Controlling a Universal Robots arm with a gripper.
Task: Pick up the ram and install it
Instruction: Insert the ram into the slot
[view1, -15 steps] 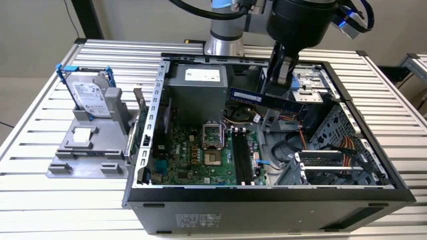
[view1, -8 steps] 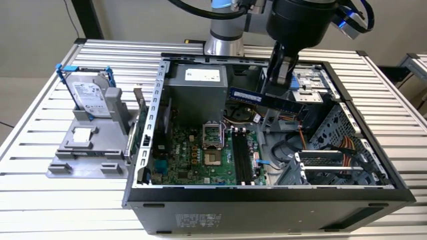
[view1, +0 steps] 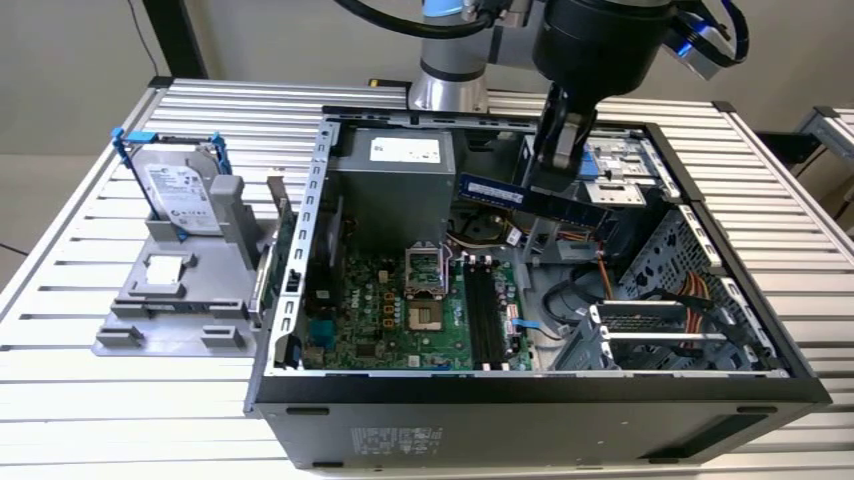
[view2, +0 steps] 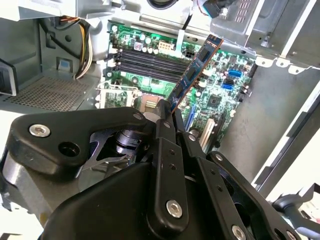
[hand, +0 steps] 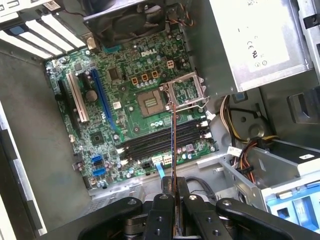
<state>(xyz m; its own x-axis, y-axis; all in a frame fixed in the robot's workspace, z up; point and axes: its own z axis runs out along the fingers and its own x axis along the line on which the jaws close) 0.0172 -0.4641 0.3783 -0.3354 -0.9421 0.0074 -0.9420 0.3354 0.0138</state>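
- Slatted metal desk carries an open PC case, side panel off.
- Motherboard lies flat in the case; memory slots look unfilled.
- Claw hangs above the open case, clamped on the ram near its middle.
- Ram is in the air, well above the slots, touching nothing else. In the first wrist view it shows edge-on, crossing the slots rather than running along them.
- Step: pick done, install not yet.
- Seating calls for the stick parallel to a slot, centred, then pressed straight down.
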